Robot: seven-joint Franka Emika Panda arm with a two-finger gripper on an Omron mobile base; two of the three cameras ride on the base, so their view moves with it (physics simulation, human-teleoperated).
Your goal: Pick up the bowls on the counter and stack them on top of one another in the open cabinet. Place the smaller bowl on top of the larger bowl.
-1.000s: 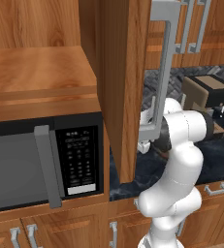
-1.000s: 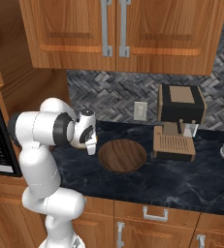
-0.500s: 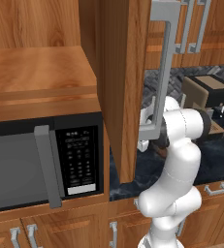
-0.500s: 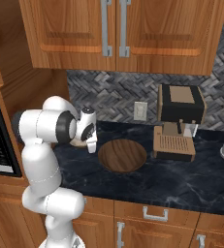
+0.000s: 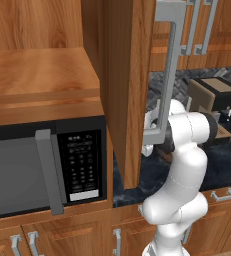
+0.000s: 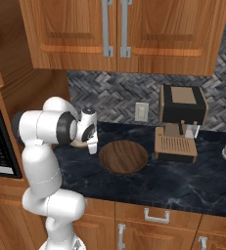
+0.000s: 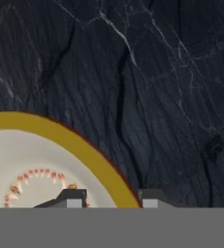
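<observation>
From the left base view, your gripper [image 5: 154, 146] sits low behind the cabinet door [image 5: 129, 90]. From the right, it hangs over the small bowl [image 6: 78, 143], left of the wooden bowl [image 6: 124, 156] on the counter [image 6: 183, 180]. In the hand view the fingers [image 7: 74, 198] straddle the bowl's rim, one inside, one outside; I can't tell whether they grip it.

Around the wide dark brown wooden bowl [image 6: 124, 156], the dark marbled stone counter [image 6: 173, 181] lies bare in front. The black-and-wood coffee machine [image 6: 180, 123] stands close on its right; the white robot arm [image 6: 56, 128] crowds its left.
</observation>
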